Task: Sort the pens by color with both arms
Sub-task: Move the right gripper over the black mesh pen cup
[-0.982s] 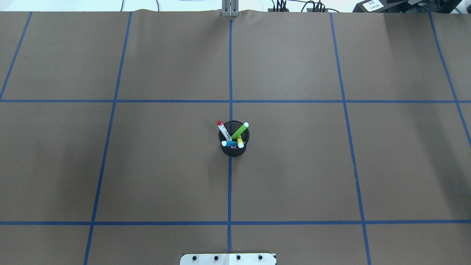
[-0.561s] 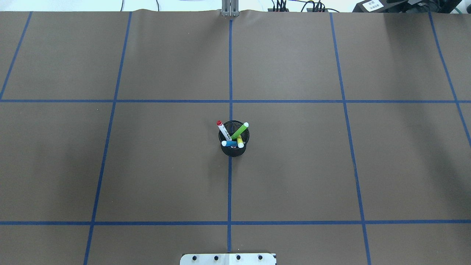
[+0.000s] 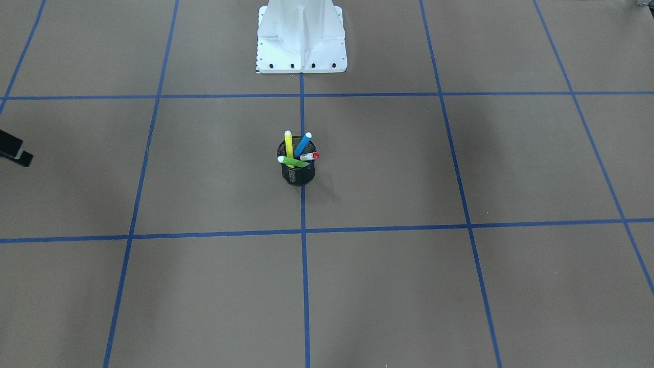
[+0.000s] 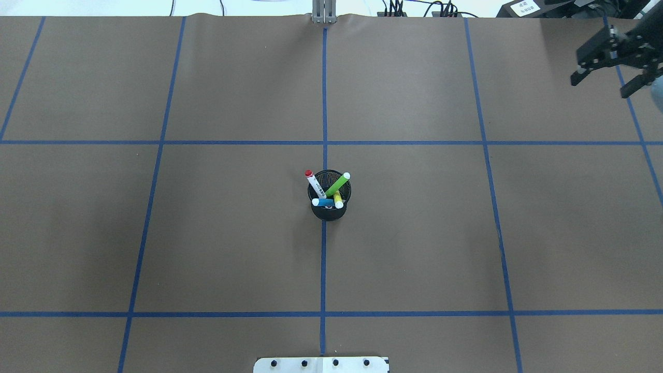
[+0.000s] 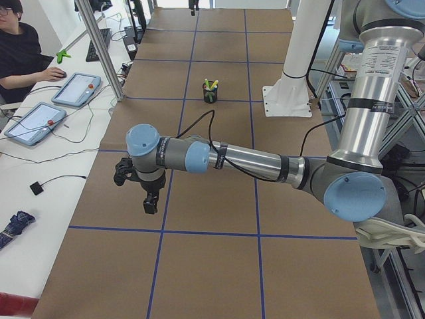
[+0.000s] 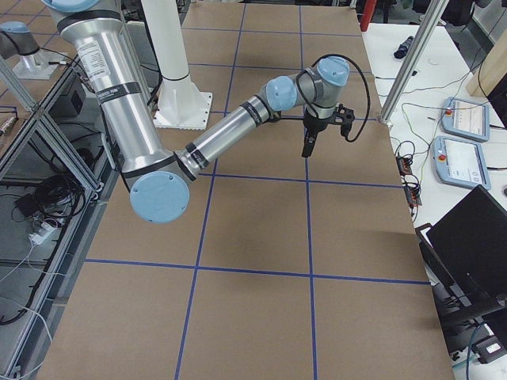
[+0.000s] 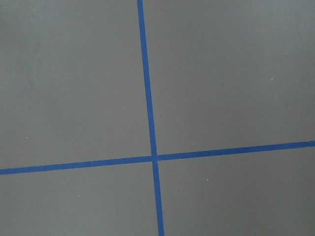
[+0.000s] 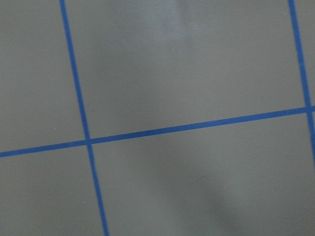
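Pens [image 4: 336, 185] in cup [image 4: 328, 214], well apart from right hand [image 4: 603, 85]

Red pen [image 4: 313, 183], green pen [image 4: 337, 185], blue pen [image 4: 325, 201], yellow pen [image 4: 337, 198], black mesh cup [image 4: 327, 213], brown table [image 4: 207, 233]

Left arm [image 5: 252, 159], right arm [image 6: 230, 131]: silver tubes, grey joints, light-blue caps, black wrist cable [image 5: 193, 119]. White base mount [image 3: 301, 36].
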You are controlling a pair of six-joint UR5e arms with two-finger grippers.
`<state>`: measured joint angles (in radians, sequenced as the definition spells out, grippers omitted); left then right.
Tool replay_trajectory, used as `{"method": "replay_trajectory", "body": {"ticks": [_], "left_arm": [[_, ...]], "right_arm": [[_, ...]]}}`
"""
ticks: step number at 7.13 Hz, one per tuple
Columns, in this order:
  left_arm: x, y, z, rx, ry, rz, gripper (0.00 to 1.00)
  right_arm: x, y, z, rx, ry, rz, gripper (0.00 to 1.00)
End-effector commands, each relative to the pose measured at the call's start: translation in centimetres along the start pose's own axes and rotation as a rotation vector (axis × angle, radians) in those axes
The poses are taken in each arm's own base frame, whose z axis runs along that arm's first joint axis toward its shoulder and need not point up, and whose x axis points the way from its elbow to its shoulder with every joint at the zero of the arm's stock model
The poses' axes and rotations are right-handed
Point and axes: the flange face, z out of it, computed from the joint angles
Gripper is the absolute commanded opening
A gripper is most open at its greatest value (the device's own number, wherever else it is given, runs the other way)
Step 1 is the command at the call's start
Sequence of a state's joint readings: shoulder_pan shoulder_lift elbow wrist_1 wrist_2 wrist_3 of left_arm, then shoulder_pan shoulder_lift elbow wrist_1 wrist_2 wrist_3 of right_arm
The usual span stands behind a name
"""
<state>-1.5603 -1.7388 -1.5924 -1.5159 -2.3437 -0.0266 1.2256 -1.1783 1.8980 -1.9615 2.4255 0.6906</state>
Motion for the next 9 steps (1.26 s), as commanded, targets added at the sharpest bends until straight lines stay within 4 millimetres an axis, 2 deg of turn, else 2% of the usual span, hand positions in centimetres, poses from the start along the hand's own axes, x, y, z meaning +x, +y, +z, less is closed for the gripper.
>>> {"method": "replay_trajectory", "body": {"ticks": [1,2,3,5,7,9], "left_arm": [[-0.1,0.2,0.1,-0.001,0.0,-0.002,1.0],[0.0,0.3,0.0,0.001,0.0,0.0,1.0],[0.0,0.2,0.0,0.004,0.0,0.004,1.0],[0.1,0.2,-0.1,0.02,0.001,0.014,1.0],[0.3,0.1,-0.3,0.025,0.001,0.019,1.0],[0.6,-0.3,-0.6,0.032,0.0,0.026,1.0]], "right_arm": [[-12.2,4.7,3.4,-0.076,-0.02,0.139,1.0],[-16.0,7.3,5.0,-0.11,-0.019,0.182,0.99],[-19.2,10.1,7.1,-0.142,-0.025,0.156,0.99],[-23.6,14.4,11.2,-0.142,-0.047,0.199,0.99],[-27.8,17.8,13.8,-0.188,-0.033,0.235,0.99],[-33.3,19.6,15.2,-0.187,-0.055,0.296,0.99]]}}
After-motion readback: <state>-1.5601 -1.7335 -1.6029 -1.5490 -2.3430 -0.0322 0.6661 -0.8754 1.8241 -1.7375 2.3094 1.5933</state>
